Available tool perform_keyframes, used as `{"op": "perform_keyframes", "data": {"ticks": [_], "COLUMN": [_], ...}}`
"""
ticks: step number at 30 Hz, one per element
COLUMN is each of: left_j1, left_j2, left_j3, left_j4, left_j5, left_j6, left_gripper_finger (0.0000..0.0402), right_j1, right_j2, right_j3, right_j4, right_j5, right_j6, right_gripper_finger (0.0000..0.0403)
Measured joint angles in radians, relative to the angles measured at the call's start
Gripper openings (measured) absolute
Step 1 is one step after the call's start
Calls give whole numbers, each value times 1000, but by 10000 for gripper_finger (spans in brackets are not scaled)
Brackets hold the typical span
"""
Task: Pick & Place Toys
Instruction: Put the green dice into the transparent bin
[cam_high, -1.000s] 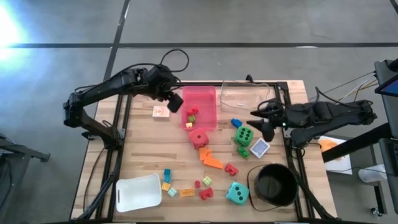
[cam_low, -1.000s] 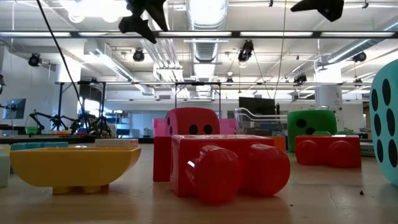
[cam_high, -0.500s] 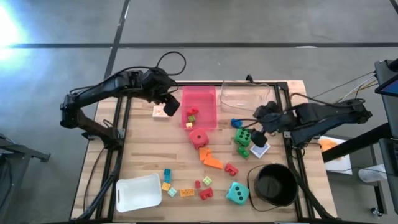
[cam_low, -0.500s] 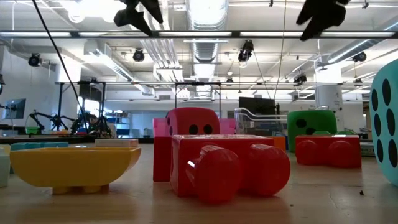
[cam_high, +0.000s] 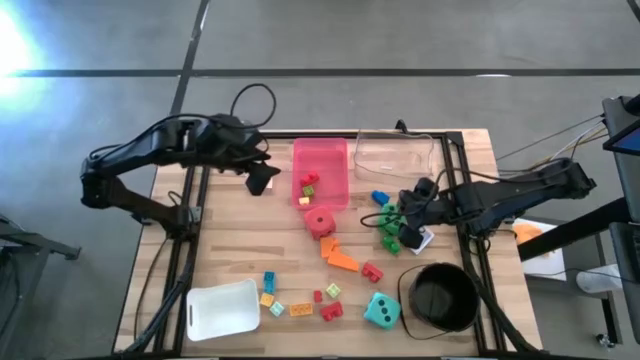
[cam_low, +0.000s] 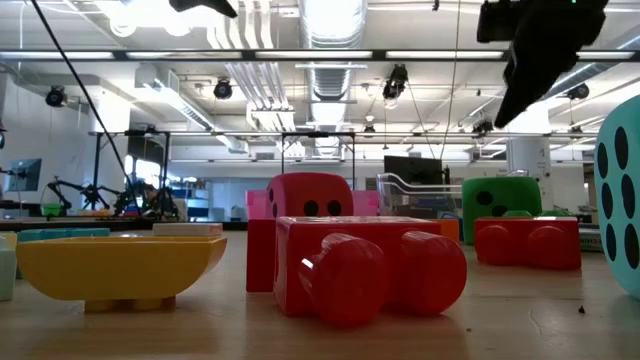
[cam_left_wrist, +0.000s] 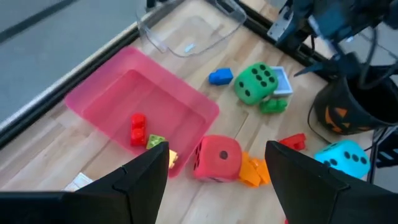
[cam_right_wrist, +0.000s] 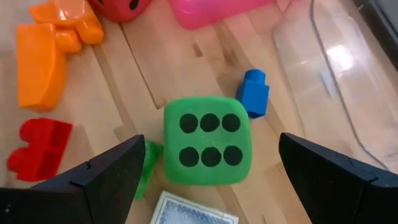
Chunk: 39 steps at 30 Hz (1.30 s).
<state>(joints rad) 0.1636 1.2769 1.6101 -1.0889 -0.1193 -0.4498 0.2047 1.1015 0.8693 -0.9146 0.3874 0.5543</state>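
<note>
My right gripper (cam_right_wrist: 214, 180) is open and hovers above the green die (cam_right_wrist: 208, 149), one finger on each side of it and clear of it; in the high view (cam_high: 402, 213) it covers part of the die (cam_high: 388, 220). The die rests on the table, six dots up. My left gripper (cam_left_wrist: 217, 186) is open and empty, above the table left of the pink tray (cam_high: 322, 150), over a small card (cam_left_wrist: 78, 182). The red die (cam_high: 320, 221) sits at the tray's near end. The teal die (cam_high: 381, 311) lies near the front.
A blue brick (cam_right_wrist: 254, 92), a green brick (cam_right_wrist: 148, 163) and a blue-backed card (cam_right_wrist: 196, 211) lie close around the green die. Orange bricks (cam_high: 338, 255) and red bricks (cam_high: 372, 271) lie mid-table. A black bucket (cam_high: 440, 297), a clear tub (cam_high: 393, 153) and a white tub (cam_high: 222, 310) stand around.
My right gripper has gone down, from beside the green die to right above it. My left gripper has drawn back from the pink tray toward the table's left edge. No toy has moved.
</note>
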Motion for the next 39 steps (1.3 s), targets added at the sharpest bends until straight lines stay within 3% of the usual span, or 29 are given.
{"op": "perform_keyframes", "data": {"ticks": [10, 21, 30, 39], "left_j1": [-14, -14, -14, -14], "left_j2": [-121, -235, -257, -257], "left_j3": [-147, -275, -291, -291], "left_j4": [8, 125, 135, 149], "left_j5": [-20, -20, -20, -11], "left_j6": [-108, -180, -206, -214], "left_gripper_finger": [271, 271, 271, 271], "right_j1": [0, -1, -77, -122], "right_j2": [109, 190, 155, 159], "right_j3": [-28, -41, -105, -158], "right_j4": [33, 60, 124, 206], "right_j5": [-1, 0, -57, -44], "right_j6": [-79, -86, -58, -107], "right_gripper_finger": [364, 364, 364, 364]}}
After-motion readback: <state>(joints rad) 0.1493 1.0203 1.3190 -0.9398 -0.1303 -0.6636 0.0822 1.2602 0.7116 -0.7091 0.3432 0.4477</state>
